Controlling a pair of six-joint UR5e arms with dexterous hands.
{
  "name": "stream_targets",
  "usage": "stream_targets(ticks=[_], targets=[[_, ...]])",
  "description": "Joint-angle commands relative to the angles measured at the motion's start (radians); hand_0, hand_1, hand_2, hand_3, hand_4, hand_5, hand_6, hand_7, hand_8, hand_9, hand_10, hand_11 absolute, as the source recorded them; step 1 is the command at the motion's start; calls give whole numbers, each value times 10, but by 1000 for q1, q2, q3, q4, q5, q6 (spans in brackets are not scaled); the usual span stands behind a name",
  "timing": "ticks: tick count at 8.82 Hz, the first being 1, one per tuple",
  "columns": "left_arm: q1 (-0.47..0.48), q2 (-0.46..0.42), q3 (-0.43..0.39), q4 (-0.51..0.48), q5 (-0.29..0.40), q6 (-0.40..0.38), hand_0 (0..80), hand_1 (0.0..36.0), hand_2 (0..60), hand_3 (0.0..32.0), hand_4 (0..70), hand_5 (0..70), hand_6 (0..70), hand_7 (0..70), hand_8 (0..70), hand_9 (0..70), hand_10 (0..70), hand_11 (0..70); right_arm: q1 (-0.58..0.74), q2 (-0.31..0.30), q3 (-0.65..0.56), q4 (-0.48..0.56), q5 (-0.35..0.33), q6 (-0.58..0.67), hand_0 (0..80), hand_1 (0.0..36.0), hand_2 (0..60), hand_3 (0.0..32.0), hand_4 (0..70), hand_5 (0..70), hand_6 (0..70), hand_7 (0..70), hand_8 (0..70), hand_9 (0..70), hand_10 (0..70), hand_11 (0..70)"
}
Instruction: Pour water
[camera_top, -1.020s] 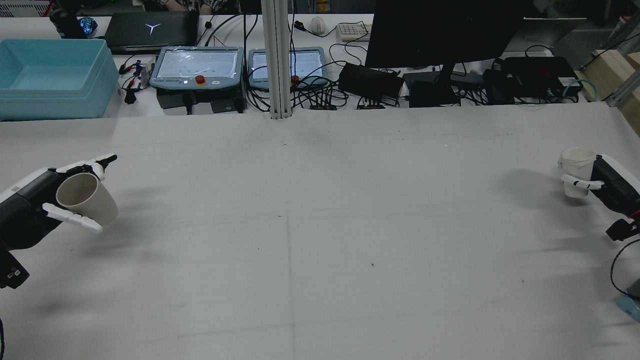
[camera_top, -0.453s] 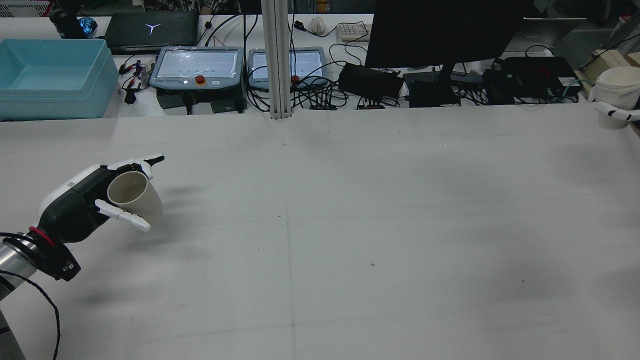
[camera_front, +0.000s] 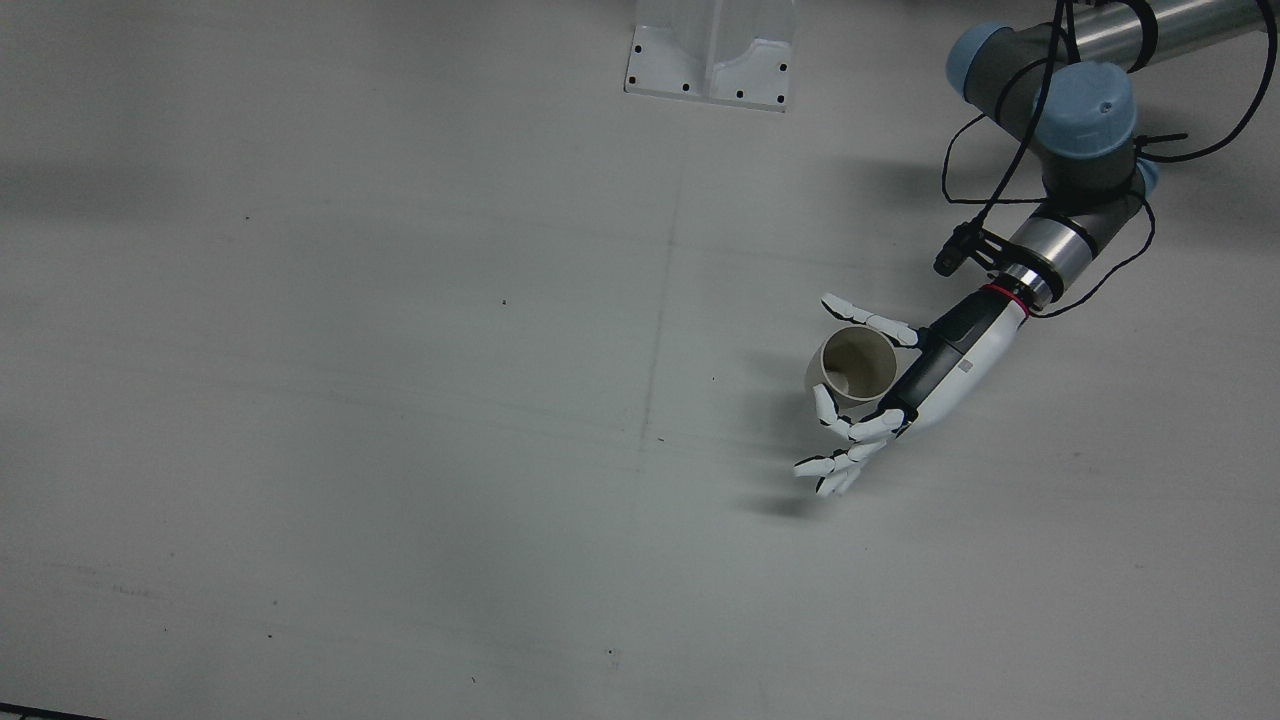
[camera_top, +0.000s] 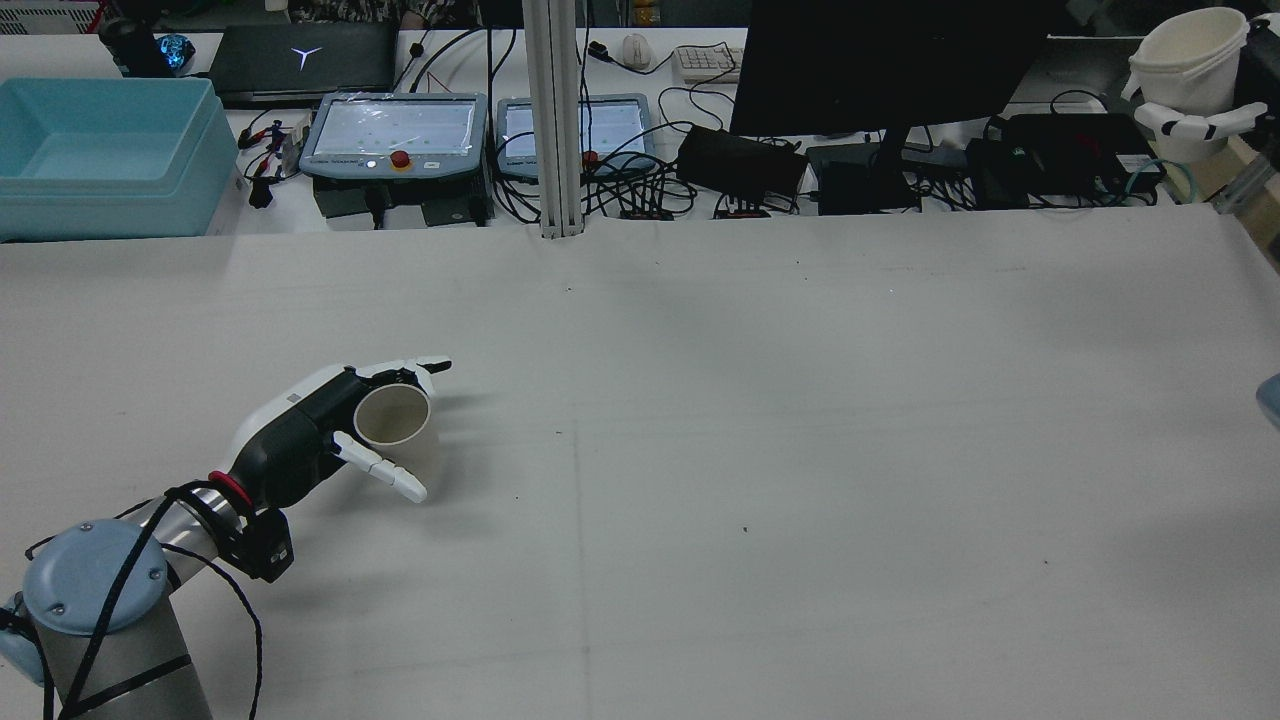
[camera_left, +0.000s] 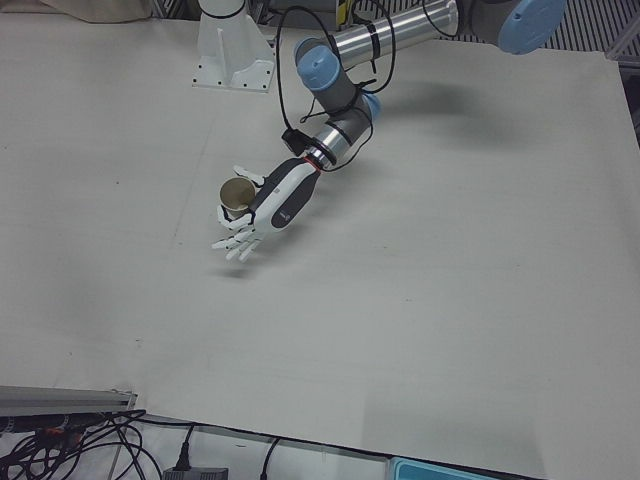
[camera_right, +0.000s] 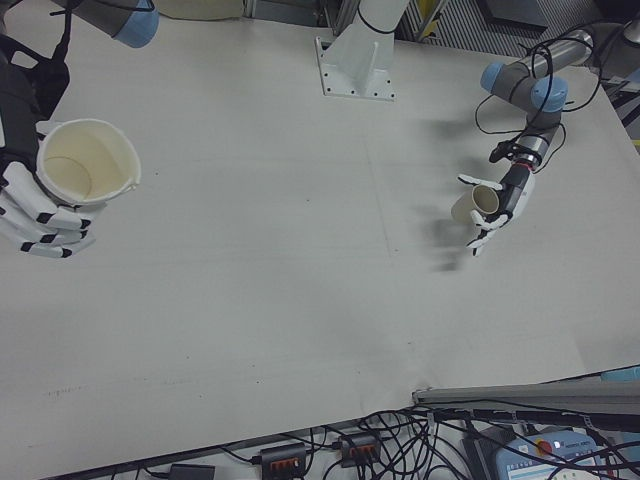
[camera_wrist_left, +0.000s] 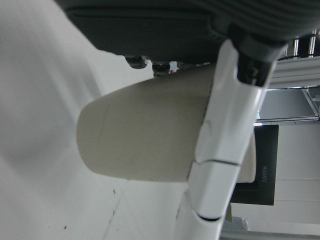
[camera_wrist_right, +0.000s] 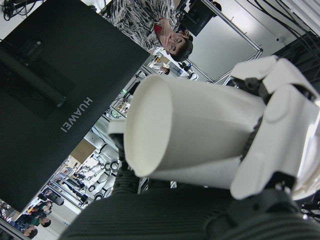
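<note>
Surface: we log a wide white table (camera_top: 800, 420), bare apart from the arms; a bench with a dark monitor (camera_top: 890, 60), tablets and a blue bin (camera_top: 105, 150) runs along its 12 o'clock edge in the rear view.
Left hand (camera_top: 330, 430): clamped round the tan cup (camera_top: 395, 425), fingers (camera_front: 850, 425) and thumb on opposite sides of the wall, low over the table at 9 o'clock from its centre.
Tan cup: mouth up and open, inside looks empty in the front view (camera_front: 853, 365); we read it as the receiver.
Right hand (camera_right: 40, 215): wrapped round the white cup (camera_right: 88, 165), carried high at 2 o'clock in the rear view, clear of the table.
White cup: rim slightly out of round; whether it holds water, we cannot tell.
Handling: we judge both cups light, thin-walled and easily crushed.
Hold: mid-wall, thumb opposing fingers, gentle squeeze; we would keep clear of the soft rim.
</note>
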Motion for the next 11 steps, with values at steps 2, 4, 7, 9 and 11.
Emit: stream_targets(ticks=[2, 4, 7, 9, 11], targets=[[27, -195, 155, 35, 5, 72, 800, 262, 0, 0, 396, 700, 104, 191, 61, 51, 2, 31, -125, 88, 180, -278, 55, -124, 544, 268, 540, 0, 331, 666, 483, 645, 317, 446, 410, 589], [21, -251, 155, 63, 5, 76, 800, 265, 0, 0, 390, 700, 102, 193, 62, 53, 0, 28, -228, 143, 239, -367, 129, -193, 584, 315, 600, 0, 363, 700, 502, 675, 313, 440, 391, 567], [25, -361, 173, 80, 4, 150, 800, 269, 0, 0, 430, 700, 117, 215, 67, 58, 3, 33, -402, 288, 238, -494, 235, -339, 744, 360, 600, 0, 425, 700, 522, 700, 310, 433, 362, 535], [27, -458, 271, 80, 4, 151, 800, 272, 0, 0, 443, 700, 120, 218, 68, 58, 1, 28, -502, 338, 228, -520, 287, -415, 800, 360, 600, 0, 481, 700, 545, 700, 322, 446, 365, 543], [28, -510, 322, 78, 4, 151, 800, 272, 0, 0, 455, 700, 123, 221, 69, 58, 0, 27, -590, 351, 219, -520, 338, -481, 800, 360, 600, 0, 498, 700, 548, 700, 325, 448, 364, 543]])
